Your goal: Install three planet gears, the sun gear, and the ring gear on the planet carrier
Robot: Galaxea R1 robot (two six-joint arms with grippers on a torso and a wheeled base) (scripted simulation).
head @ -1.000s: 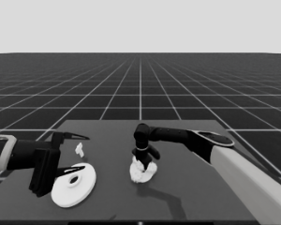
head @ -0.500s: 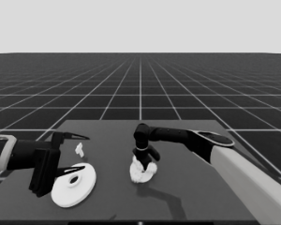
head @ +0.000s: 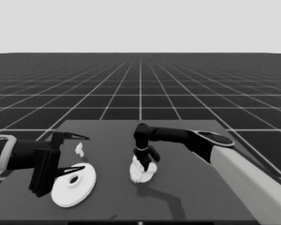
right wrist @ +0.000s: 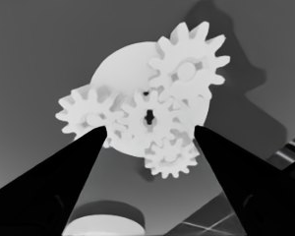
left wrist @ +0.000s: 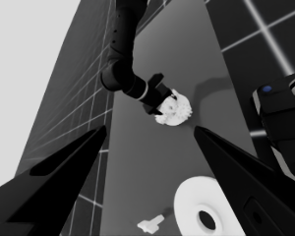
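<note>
I see my right gripper (head: 147,165) directly over the smaller round part (right wrist: 123,73) near the table's (head: 192,187) middle, its fingers spread wide and holding nothing. Four gears (right wrist: 150,118) sit on that part: one in the centre, three meshed around it. The larger round part (head: 74,184) lies well to the left of it, uncovered. My left gripper (head: 68,154) waits above that larger part, fingers wide apart. A thin white piece (head: 79,150) lies just beyond the larger part.
</note>
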